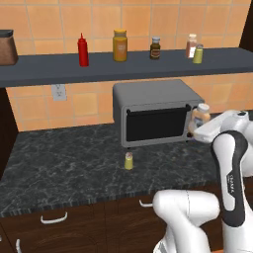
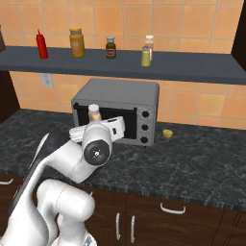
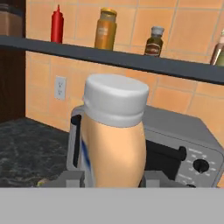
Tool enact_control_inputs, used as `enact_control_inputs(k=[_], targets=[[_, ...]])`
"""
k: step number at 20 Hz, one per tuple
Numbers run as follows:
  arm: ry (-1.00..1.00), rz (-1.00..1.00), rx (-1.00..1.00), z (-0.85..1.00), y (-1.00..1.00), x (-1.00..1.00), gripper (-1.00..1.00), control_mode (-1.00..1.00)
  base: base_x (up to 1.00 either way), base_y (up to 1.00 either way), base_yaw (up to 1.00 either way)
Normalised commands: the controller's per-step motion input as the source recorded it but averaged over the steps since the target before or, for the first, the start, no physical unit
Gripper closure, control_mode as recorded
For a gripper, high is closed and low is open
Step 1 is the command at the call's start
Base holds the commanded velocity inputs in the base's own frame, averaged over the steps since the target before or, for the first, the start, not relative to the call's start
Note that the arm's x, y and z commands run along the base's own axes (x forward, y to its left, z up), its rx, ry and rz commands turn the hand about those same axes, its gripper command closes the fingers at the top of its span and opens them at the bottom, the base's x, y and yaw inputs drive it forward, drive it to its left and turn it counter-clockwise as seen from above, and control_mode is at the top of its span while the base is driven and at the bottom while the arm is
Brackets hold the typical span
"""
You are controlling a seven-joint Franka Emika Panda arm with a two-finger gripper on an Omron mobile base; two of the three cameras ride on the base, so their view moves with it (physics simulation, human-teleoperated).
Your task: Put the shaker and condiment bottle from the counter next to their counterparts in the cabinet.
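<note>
Right, the black marbled counter stretches wide across the lower scene, dark brown drawers with white handles under it. Above it, along the orange tiles, runs the long dark grey cabinet shelf, and below that the grey toaster oven sits on the stone with its dark glass door facing us.

The white arm rises on the right of the left base view, elbow bent, hand reaching toward the oven's right side. And there's the gripper, fingers pinching the condiment bottle from both sides low on its peach body. The bottle stands upright, its pale wide cap on top, lifted clear of the counter in front of the oven; you can see it in the left base view too, and in the right base view, peeking over the wrist.

Up on the shelf, left to right: the red squeeze bottle, the mustard-yellow jar, a small dark jar, then the pinkish shaker with a yellow-green shaker just beside it.

Down on the counter, the tiny yellow-green shaker with the grey cap stands upright, alone, just in front of the oven's left corner
</note>
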Motion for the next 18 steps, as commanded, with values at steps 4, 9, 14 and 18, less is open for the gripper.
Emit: enact_control_inputs(k=[4, 9, 14, 18], targets=[[-0.07, 0.0, -0.14, 1.0, 0.37, -0.81, 1.0, -1.0, 0.0, 0.0, 0.0], [0.0, 0.0, -0.06, 1.0, 0.42, -0.7, 1.0, -1.0, 0.0, 0.0, 0.0], [0.06, -0.03, -0.03, 1.0, 0.53, -0.55, 1.0, -1.0, 0.0, 0.0, 0.0], [0.01, -0.17, -0.07, 1.0, 0.77, -0.38, 1.0, -1.0, 0.0, 0.0, 0.0]])
